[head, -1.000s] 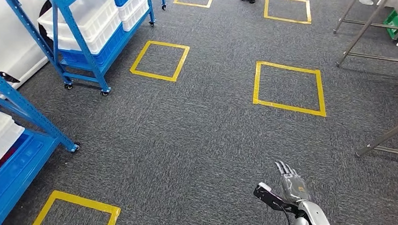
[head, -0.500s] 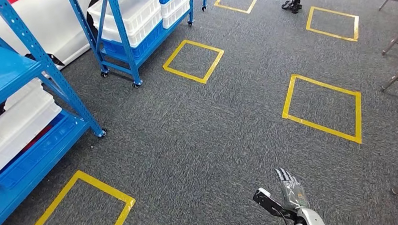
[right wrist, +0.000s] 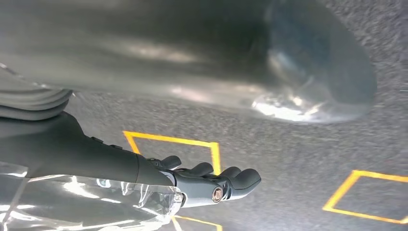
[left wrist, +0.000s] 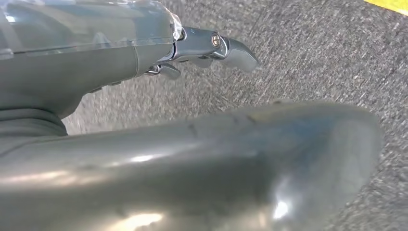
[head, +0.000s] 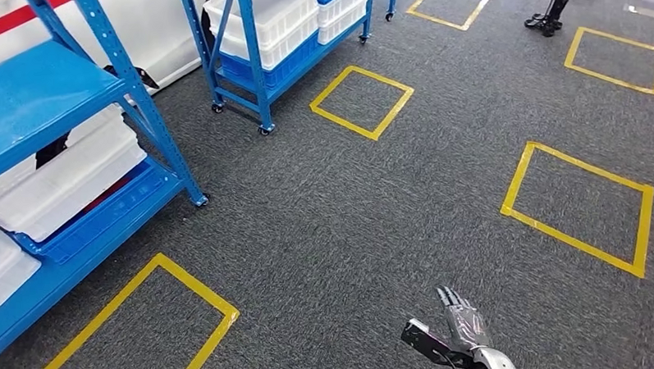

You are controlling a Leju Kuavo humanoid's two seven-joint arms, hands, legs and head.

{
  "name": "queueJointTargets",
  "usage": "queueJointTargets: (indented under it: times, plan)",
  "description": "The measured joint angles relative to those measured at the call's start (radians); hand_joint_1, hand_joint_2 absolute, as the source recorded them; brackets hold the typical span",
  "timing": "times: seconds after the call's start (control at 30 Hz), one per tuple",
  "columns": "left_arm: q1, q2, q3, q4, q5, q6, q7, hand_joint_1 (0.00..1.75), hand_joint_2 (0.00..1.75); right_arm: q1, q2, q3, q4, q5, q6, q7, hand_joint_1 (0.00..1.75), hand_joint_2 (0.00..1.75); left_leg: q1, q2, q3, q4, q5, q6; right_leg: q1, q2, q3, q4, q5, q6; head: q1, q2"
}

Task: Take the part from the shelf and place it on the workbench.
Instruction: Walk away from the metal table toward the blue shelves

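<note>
Several yellow tape squares (head: 362, 102) are marked on grey carpet (head: 346, 234); blue shelving (head: 70, 155) with white bins (head: 268, 18) is seen at ten o'clock. Nothing is held by the right hand (head: 460, 320) at five o'clock or the left hand (left wrist: 144, 53), fingers loosely apart.

You've got open carpet (head: 372, 219) ahead w/ yellow tape squares (head: 361, 102). Blue shelf (head: 86, 168) crowds your left; 2nd rack w/ bins (head: 271, 35) sits further back.
</note>
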Motion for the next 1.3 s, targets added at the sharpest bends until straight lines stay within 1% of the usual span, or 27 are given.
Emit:
queueJointTargets:
  times: [0.03,0.07,0.1,0.17,0.23,0.27,0.3,0.33,0.37,0.4,0.47,0.53,0.6,0.63,0.7,0.77,0.83,0.87,0.9,0.93,1.0,1.03,1.07,1.13,1.17,1.23,1.3]
  plan:
    - [-0.001,0.000,0.005,0.000,0.005,-0.004,0.001,0.00,0.00,-0.003,0.002,0.000,0.000,0.000,0.003,0.001,0.00,0.00,-0.004,0.003,0.004,-0.014,0.001,0.005,0.001,-0.011,0.002,0.000,-0.002,0.004,0.000,0.000]
    - [-0.001,0.000,0.011,0.000,0.011,-0.007,0.002,0.00,0.00,-0.009,0.004,0.001,0.000,0.000,0.005,0.002,0.00,0.00,-0.005,-0.010,0.002,-0.016,0.004,0.009,0.001,-0.021,0.003,-0.001,-0.002,0.008,0.000,0.000]
    - [0.000,-0.001,0.016,0.000,0.017,-0.011,0.005,0.00,0.00,-0.015,0.006,0.001,0.000,-0.002,0.007,0.002,0.00,0.00,-0.002,-0.021,0.004,-0.021,0.009,0.013,-0.001,-0.020,0.005,0.000,-0.004,0.013,0.000,0.000]
    - [-0.001,-0.003,0.028,0.000,0.032,-0.018,0.011,0.00,0.00,-0.025,0.008,0.002,0.001,-0.010,0.010,-0.001,0.00,0.00,0.004,-0.043,0.009,-0.032,0.018,0.023,-0.006,0.030,-0.007,0.034,-0.030,0.024,0.000,0.000]
    - [-0.006,-0.005,0.042,0.000,0.044,-0.020,0.014,0.00,0.00,-0.025,0.002,0.002,0.004,-0.023,0.013,-0.006,0.00,0.00,0.008,-0.068,0.011,-0.036,0.024,0.029,-0.011,0.090,-0.058,0.140,-0.086,0.032,0.001,0.000]
    - [-0.008,-0.006,0.048,0.000,0.048,-0.021,0.014,0.00,0.00,-0.024,-0.001,0.002,0.007,-0.029,0.013,-0.009,0.00,0.00,0.008,-0.081,0.010,-0.036,0.024,0.030,-0.013,0.099,-0.091,0.204,-0.112,0.034,0.001,0.000]
    - [-0.007,-0.006,0.055,0.000,0.051,-0.022,0.015,0.00,0.00,-0.022,-0.005,0.002,0.010,-0.034,0.013,-0.011,0.00,0.00,0.008,-0.096,0.010,-0.035,0.025,0.030,-0.015,0.103,-0.118,0.252,-0.124,0.037,0.001,0.000]
    - [-0.005,-0.006,0.062,0.000,0.053,-0.024,0.018,0.00,0.00,-0.021,-0.007,0.001,0.014,-0.038,0.012,-0.013,0.00,0.00,0.009,-0.110,0.010,-0.034,0.024,0.030,-0.017,0.104,-0.130,0.268,-0.117,0.039,0.001,0.000]
    - [-0.004,-0.006,0.070,0.000,0.054,-0.026,0.022,0.00,0.00,-0.021,-0.008,0.000,0.017,-0.043,0.009,-0.016,0.00,0.00,0.010,-0.124,0.011,-0.032,0.024,0.029,-0.020,0.106,-0.125,0.248,-0.092,0.041,0.000,0.000]
    - [-0.003,-0.007,0.078,0.000,0.054,-0.028,0.026,0.00,0.00,-0.021,-0.010,-0.002,0.019,-0.046,0.007,-0.017,0.00,0.00,0.011,-0.137,0.011,-0.029,0.023,0.026,-0.023,0.114,-0.104,0.196,-0.054,0.042,0.000,0.000]
    - [-0.005,-0.008,0.091,0.000,0.054,-0.029,0.033,0.00,0.00,-0.023,-0.013,-0.007,0.026,-0.048,0.001,-0.020,0.00,0.00,0.014,-0.161,0.007,-0.019,0.019,0.018,-0.030,0.161,-0.052,0.071,0.008,0.046,0.000,0.000]
    - [-0.007,-0.008,0.098,0.000,0.054,-0.029,0.037,0.00,0.00,-0.024,-0.016,-0.011,0.034,-0.048,-0.001,-0.020,0.00,0.00,0.017,-0.182,-0.004,-0.012,0.017,0.005,-0.031,0.193,-0.031,0.015,0.024,0.045,0.000,0.000]
    - [-0.006,-0.008,0.105,0.000,0.054,-0.028,0.042,0.00,0.00,-0.029,-0.017,-0.011,0.040,-0.046,-0.001,-0.020,0.00,0.00,0.020,-0.202,-0.011,-0.013,0.021,-0.008,-0.027,0.178,-0.032,0.013,0.025,0.036,0.000,0.000]
    - [-0.005,-0.008,0.108,0.000,0.054,-0.027,0.044,0.00,0.00,-0.035,-0.016,-0.011,0.042,-0.044,-0.001,-0.019,0.00,0.00,0.021,-0.199,-0.013,-0.013,0.020,-0.013,-0.027,0.168,-0.030,0.010,0.027,0.030,0.000,0.000]
    - [-0.007,-0.008,0.112,0.000,0.054,-0.025,0.046,0.00,0.00,-0.045,-0.014,-0.011,0.047,-0.040,-0.002,-0.019,0.00,0.00,0.019,-0.156,-0.030,0.023,-0.004,-0.022,-0.029,0.143,-0.026,0.003,0.029,0.015,0.000,0.000]
    - [-0.012,-0.008,0.115,0.000,0.054,-0.021,0.047,0.00,0.00,-0.049,-0.013,-0.011,0.053,-0.038,-0.002,-0.019,0.00,0.00,0.019,-0.101,-0.082,0.135,-0.064,-0.026,-0.025,0.114,-0.023,0.000,0.027,0.005,-0.001,0.000]
    - [-0.014,-0.008,0.116,0.000,0.054,-0.017,0.048,0.00,0.00,-0.049,-0.013,-0.011,0.060,-0.036,-0.003,-0.018,0.00,0.00,0.022,-0.082,-0.142,0.259,-0.111,-0.030,-0.021,0.083,-0.022,0.001,0.024,0.002,-0.001,0.000]
    - [-0.013,-0.008,0.116,0.000,0.054,-0.015,0.048,0.00,0.00,-0.049,-0.013,-0.011,0.063,-0.036,-0.003,-0.018,0.00,0.00,0.023,-0.079,-0.151,0.279,-0.109,-0.031,-0.020,0.069,-0.021,0.001,0.023,0.002,-0.001,0.000]
    - [-0.012,-0.008,0.116,0.000,0.054,-0.013,0.048,0.00,0.00,-0.049,-0.013,-0.011,0.065,-0.036,-0.003,-0.018,0.00,0.00,0.024,-0.075,-0.138,0.256,-0.089,-0.032,-0.020,0.056,-0.019,0.001,0.021,0.004,-0.001,0.000]
    - [-0.012,-0.008,0.116,0.000,0.053,-0.011,0.048,0.00,0.00,-0.049,-0.012,-0.011,0.067,-0.036,-0.004,-0.018,0.00,0.00,0.025,-0.065,-0.106,0.195,-0.055,-0.030,-0.020,0.044,-0.016,0.001,0.019,0.006,-0.001,0.000]
    - [-0.013,-0.008,0.117,0.000,0.052,-0.009,0.049,0.00,0.00,-0.050,-0.012,-0.012,0.069,-0.037,-0.005,-0.018,0.00,0.00,0.022,-0.024,-0.033,0.054,-0.002,-0.024,-0.018,0.023,-0.010,0.001,0.015,0.012,-0.002,0.000]
    - [-0.014,-0.008,0.117,0.000,0.051,-0.008,0.049,0.00,0.00,-0.050,-0.012,-0.012,0.070,-0.037,-0.005,-0.018,0.00,0.00,0.021,-0.006,-0.011,0.013,0.009,-0.022,-0.017,0.017,-0.008,0.001,0.013,0.014,-0.002,0.000]
    - [-0.014,-0.008,0.117,0.000,0.051,-0.008,0.049,0.00,0.00,-0.050,-0.012,-0.012,0.070,-0.037,-0.006,-0.018,0.00,0.00,0.020,0.006,-0.003,-0.004,0.010,-0.020,-0.016,0.015,-0.007,0.001,0.012,0.015,-0.002,0.000]
    - [-0.015,-0.008,0.117,0.000,0.051,-0.008,0.049,0.00,0.00,-0.050,-0.012,-0.012,0.070,-0.037,-0.006,-0.018,0.00,0.00,0.018,0.009,-0.002,-0.005,0.008,-0.020,-0.015,0.014,-0.007,0.001,0.012,0.016,-0.001,0.000]
    - [-0.015,-0.008,0.117,0.000,0.051,-0.008,0.049,0.00,0.00,-0.051,-0.011,-0.013,0.071,-0.037,-0.006,-0.018,0.00,0.00,0.015,0.001,-0.003,-0.006,0.009,-0.015,-0.014,0.006,-0.005,0.001,0.011,0.020,-0.001,0.000]
    - [-0.020,-0.008,0.124,-0.001,0.053,-0.005,0.049,0.00,0.00,-0.059,-0.011,-0.014,0.076,-0.039,-0.006,-0.019,0.00,0.00,0.014,-0.036,0.000,-0.018,0.018,0.009,-0.017,0.040,-0.027,0.059,-0.030,0.038,-0.001,0.000]
    - [-0.026,-0.008,0.137,-0.001,0.054,-0.001,0.048,0.00,0.00,-0.064,-0.012,-0.019,0.084,-0.042,-0.007,-0.021,0.00,0.00,0.016,-0.080,0.002,-0.028,0.027,0.029,-0.021,0.092,-0.089,0.190,-0.097,0.052,0.000,0.000]
